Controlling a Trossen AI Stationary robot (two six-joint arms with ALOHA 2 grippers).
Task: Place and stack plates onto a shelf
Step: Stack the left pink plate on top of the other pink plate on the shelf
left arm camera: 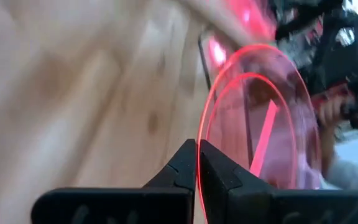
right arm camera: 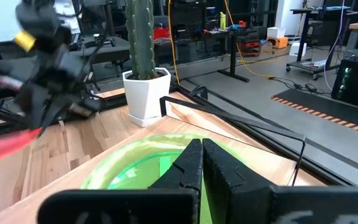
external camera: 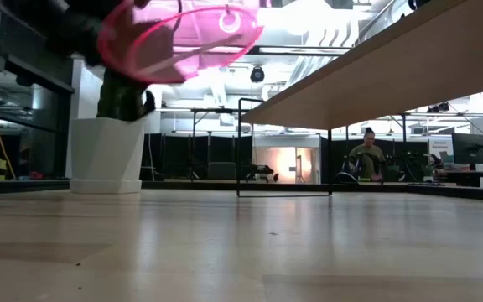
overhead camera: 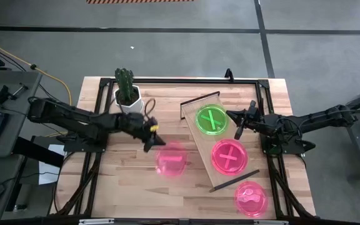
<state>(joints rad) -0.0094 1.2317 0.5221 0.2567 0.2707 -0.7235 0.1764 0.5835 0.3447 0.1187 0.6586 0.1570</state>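
Left gripper (overhead camera: 154, 139) is clamped on the rim of a pink plate (overhead camera: 171, 160), holding it clear of the table beside the cactus (overhead camera: 127, 86). Right gripper (overhead camera: 239, 127) hangs closed and empty over the green plate (overhead camera: 211, 120) on the shelf (overhead camera: 192, 109), next to another pink plate (overhead camera: 229, 156).

Your overhead camera gives even, fairly bright light with only soft, short shadows under the arms on the table (overhead camera: 136, 187). The translucent plates glow; the green plate (overhead camera: 211, 120) shines brightest. In your low view, ceiling lights (external camera: 325, 17) blow out to white glare, while the underside of the shelf (external camera: 392, 67) sits in shade and the table's near surface is soft and out of focus. Your left wrist picture is heavily motion-blurred: wood grain smears, and the pink plate (left arm camera: 260, 124) shows a bright glowing rim. Your right wrist picture blurs the other arm (right arm camera: 42, 68); the background stays reasonably clear.
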